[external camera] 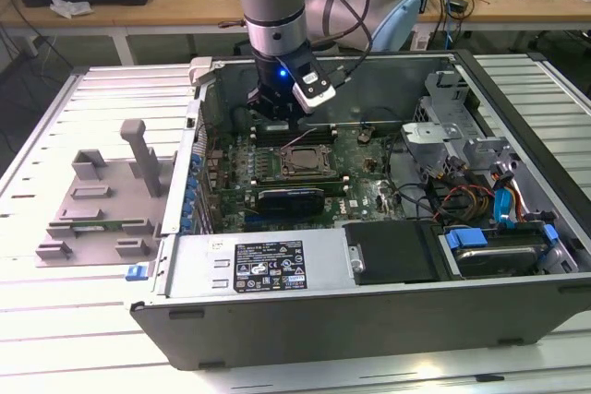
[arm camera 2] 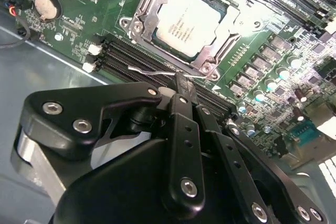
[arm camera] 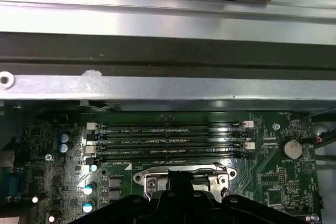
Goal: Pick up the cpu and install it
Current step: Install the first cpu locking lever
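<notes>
The cpu point(arm camera 2: 190, 20) sat flat inside the socket frame point(arm camera 2: 142, 22) on the green motherboard point(arm camera 2: 79, 3) of the open computer case point(external camera: 517, 302). The gripper point(arm camera 2: 181, 85) hung just above it, fingers drawn together and holding nothing. The grey fixture plate point(external camera: 97, 214) lay outside the case.

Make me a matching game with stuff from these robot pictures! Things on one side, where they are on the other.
Things:
1. cpu
2. grey fixture plate
3. gripper
4. round coin battery

Places:
A. on the table, outside the computer case
B. above the motherboard, near the socket
C. sitting in the socket frame
D. flat on the green board

Pairs: 1-C, 2-A, 3-B, 4-D
</notes>
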